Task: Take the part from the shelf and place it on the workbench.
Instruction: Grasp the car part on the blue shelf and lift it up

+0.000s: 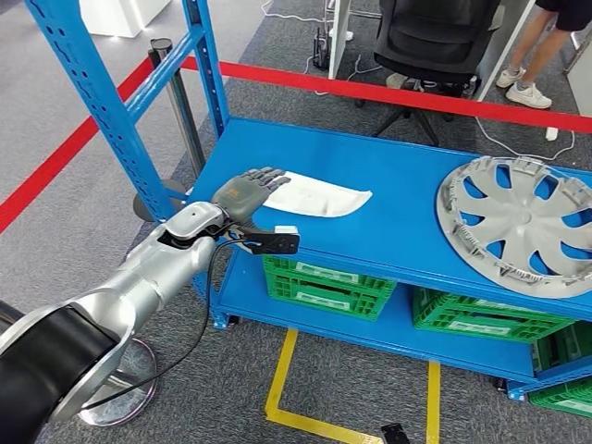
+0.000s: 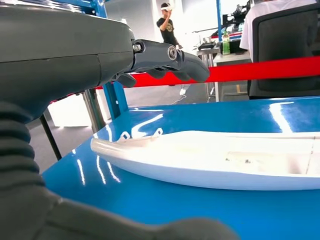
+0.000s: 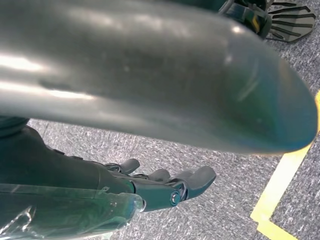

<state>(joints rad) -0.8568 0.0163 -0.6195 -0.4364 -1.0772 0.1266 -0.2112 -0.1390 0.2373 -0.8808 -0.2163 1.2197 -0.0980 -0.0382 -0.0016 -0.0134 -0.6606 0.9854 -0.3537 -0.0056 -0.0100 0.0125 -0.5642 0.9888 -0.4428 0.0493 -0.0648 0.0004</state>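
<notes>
A long flat white part (image 1: 317, 195) lies on the blue shelf top (image 1: 391, 213), near its left end. My left hand (image 1: 246, 190) hovers at the part's left tip with fingers stretched out flat above it, holding nothing. In the left wrist view the white part (image 2: 226, 160) stretches across the shelf just beyond my fingers (image 2: 177, 57), with a gap between them. My right hand (image 3: 166, 187) hangs over grey carpet, fingers loosely extended and empty.
A silver wheel cover (image 1: 520, 222) lies on the shelf's right side. Green crates (image 1: 325, 285) sit on the lower shelf. Blue uprights (image 1: 104, 102) rise at the left. A red barrier tape (image 1: 391, 92) runs behind, with an office chair (image 1: 433, 42) and a person's legs (image 1: 530, 55) beyond.
</notes>
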